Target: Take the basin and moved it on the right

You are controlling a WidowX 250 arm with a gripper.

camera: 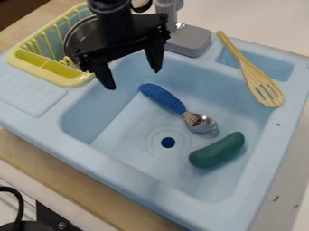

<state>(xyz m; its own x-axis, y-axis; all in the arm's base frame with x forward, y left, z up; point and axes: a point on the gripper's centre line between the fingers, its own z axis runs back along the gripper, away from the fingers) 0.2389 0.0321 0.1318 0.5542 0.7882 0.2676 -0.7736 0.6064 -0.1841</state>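
While its fingers stand apart, the tool [134, 80] hangs over the far left part of the sink [109, 164]. Just beside it, the round metal basin [75, 35] leans in the yellow rack [60, 77] at the sink's far left corner. The grey tap [188, 39] stands at the far edge. A blue-handled spoon [164, 98] lies inside, the green vegetable [217, 150] nearer the right edge, and the slotted spatula [263, 83] across the far right corner.

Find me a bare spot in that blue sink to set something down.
In the sink, the floor is bare from the drain to the picture-left wall. Crowded: right of the drain, with spoon and green toy.
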